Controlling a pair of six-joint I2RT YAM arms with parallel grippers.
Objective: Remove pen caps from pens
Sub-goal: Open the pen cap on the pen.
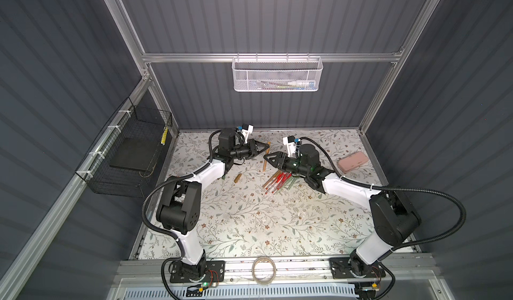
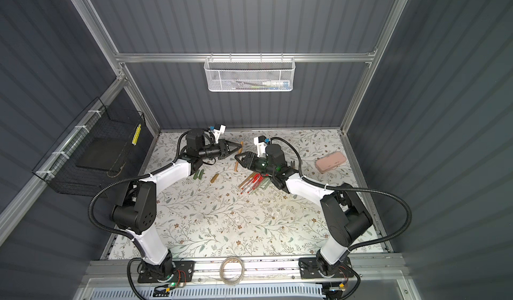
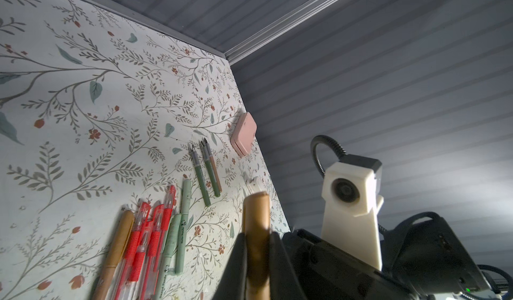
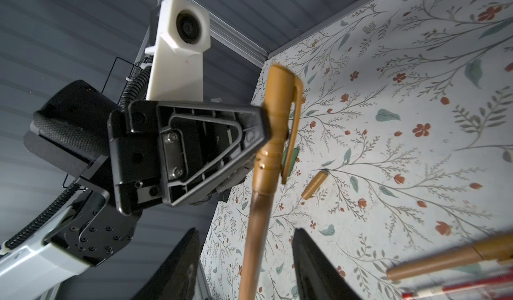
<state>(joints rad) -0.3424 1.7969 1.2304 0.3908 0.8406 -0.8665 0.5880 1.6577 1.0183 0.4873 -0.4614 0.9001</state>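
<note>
Floral tabletop (image 1: 249,223) | left claw (image 1: 265,145) clamps golden-brown cap (image 4: 277,104) | right claw (image 1: 268,157) wide (straddling pen (image 4: 255,229))

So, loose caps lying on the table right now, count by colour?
Golden-brown cap: 1
Dark green caps: 2
Total: 3 loose
The held pen's cap, on its pen, is not counted.

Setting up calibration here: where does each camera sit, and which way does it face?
Both top views: overhead above the arm bases, looking down on the floral table; both arms show.
Left wrist: behind the left claw, facing the pen pile; claw tips show.
Right wrist: behind the right claw, facing the left claw; both claws show.
Shared: the golden-brown pen, in every view.
</note>
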